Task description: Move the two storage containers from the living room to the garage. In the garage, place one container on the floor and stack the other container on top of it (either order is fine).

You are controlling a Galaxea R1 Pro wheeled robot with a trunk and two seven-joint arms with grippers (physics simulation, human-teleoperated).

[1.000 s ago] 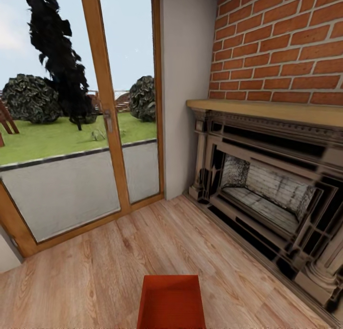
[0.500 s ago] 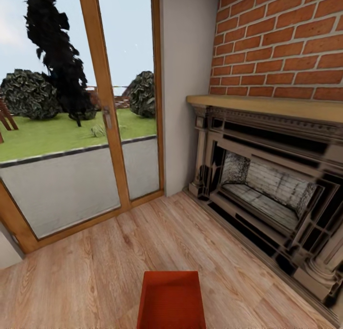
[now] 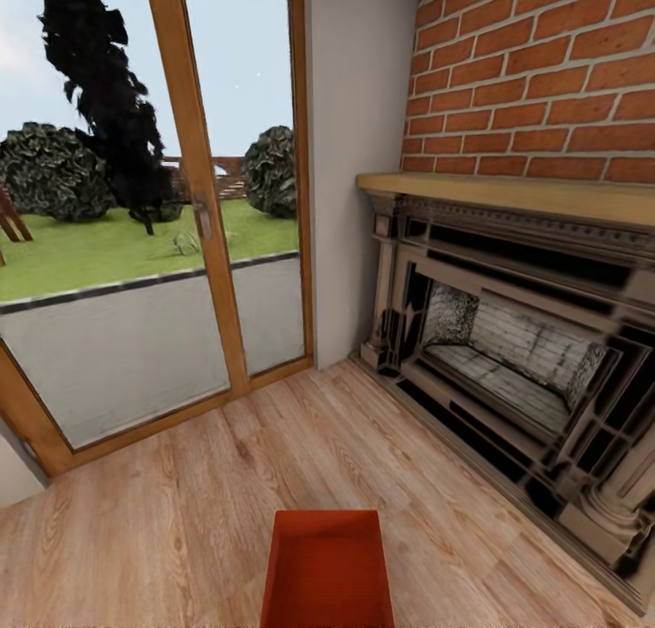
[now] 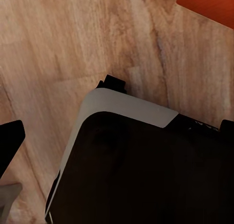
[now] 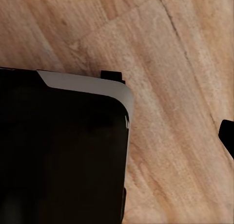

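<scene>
**One bin ahead, arms hanging over the base**

Your finger spread cannot be told on either side: dark tips (image 4: 9, 139) show only at frame edges. Both wrists look down over the robot base (image 4: 136, 160) and plank floor (image 3: 182, 519). One storage container (image 3: 327, 569) sits directly ahead, near the fireplace (image 3: 509, 355).

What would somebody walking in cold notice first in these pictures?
Probably the red brick wall at upper right, with the dark carved fireplace and its pale wooden mantel below it. Next, the tall wood-framed glass door on the left, looking out on grass, bushes and a dark tree. Last, the orange-red storage container sits on the light wood plank floor at the bottom centre, open side up.
</scene>
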